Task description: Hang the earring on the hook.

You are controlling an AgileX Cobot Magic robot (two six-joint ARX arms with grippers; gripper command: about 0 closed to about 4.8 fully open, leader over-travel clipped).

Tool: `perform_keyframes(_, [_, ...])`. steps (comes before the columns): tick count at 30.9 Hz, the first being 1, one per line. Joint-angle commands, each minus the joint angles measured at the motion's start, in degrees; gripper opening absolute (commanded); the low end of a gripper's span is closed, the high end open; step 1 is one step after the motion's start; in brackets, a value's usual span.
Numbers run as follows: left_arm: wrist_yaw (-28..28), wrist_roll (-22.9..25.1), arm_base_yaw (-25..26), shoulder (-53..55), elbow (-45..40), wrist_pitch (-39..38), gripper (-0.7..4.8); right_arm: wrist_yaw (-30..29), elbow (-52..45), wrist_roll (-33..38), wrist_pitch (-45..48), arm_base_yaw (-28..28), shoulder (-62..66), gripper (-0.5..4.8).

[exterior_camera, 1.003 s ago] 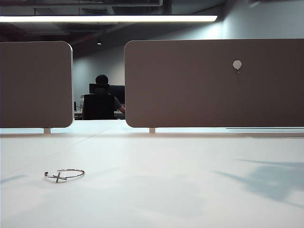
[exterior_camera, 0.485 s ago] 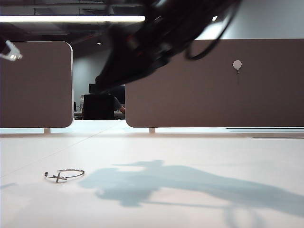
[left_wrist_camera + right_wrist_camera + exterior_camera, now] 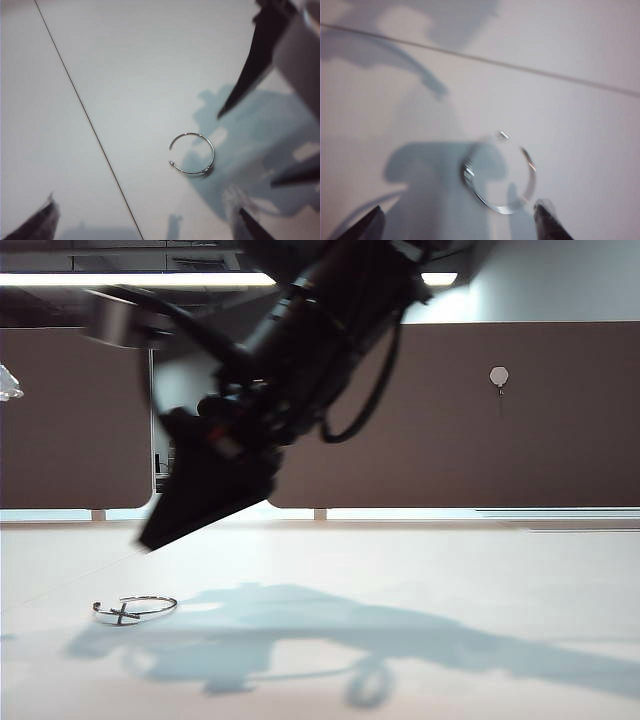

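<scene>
Silver earring (image 3: 135, 609), pale grey hook (image 3: 499, 376), brown panel (image 3: 450, 420)

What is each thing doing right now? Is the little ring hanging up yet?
Thin silver wire hoop earring: lying flat on the white table, not hung.
Pale grey hexagonal hook: bare, on the brown panel.
Right gripper: open, above the earring.
Left gripper: open, holding nothing.

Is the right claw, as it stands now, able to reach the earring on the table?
Probably yes. The right claw hangs just above the earring, jaws apart, with only bare table between them. In its wrist view the ring lies between the fingertips. The left claw is also overhead.
</scene>
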Motion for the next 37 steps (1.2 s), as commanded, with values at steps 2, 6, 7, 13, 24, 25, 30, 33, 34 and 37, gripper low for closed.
perform_keyframes(2, [-0.66,1.18,-0.07,0.02,0.39,0.33,4.79,2.43,0.24,-1.07,1.95,1.44,2.95,3.77])
perform_keyframes(6, [-0.63,1.27,-0.07,-0.09,0.42,-0.37,4.79,7.15,0.24,-2.82,2.54,1.81,6.21,3.76])
perform_keyframes(7, [-0.63,1.27,-0.07,-0.09,0.42,-0.79,4.79,7.10,0.24,-2.82,2.80,1.73,6.62,3.76])
perform_keyframes(13, [-0.66,1.27,-0.07,-0.09,0.42,-0.96,4.79,6.71,0.22,-3.23,5.79,1.29,7.78,3.23])
perform_keyframes(24, [-0.72,1.27,-0.07,-0.09,0.42,-0.96,4.79,5.14,0.22,-1.86,6.14,0.61,9.99,1.37])
perform_keyframes(25, [-0.85,1.25,-0.07,-0.09,0.42,-0.96,4.79,5.14,0.22,-1.77,6.12,0.44,10.27,1.36])
perform_keyframes(30, [-0.94,1.25,-0.07,-0.11,0.42,-0.94,4.79,5.77,0.22,-1.77,6.16,0.09,10.84,0.66])
perform_keyframes(33, [-1.05,1.25,-0.07,-0.11,0.42,-0.94,4.79,6.47,0.22,-1.77,6.19,0.09,10.82,-0.05])
perform_keyframes(34, [-1.07,1.22,-0.07,-0.11,0.42,-0.94,4.79,6.47,0.22,-1.77,6.19,0.09,10.82,-0.05])
perform_keyframes(37, [-1.09,1.22,-0.07,-0.11,0.42,-0.94,4.79,6.47,0.24,-1.75,6.45,0.11,10.69,-0.05])
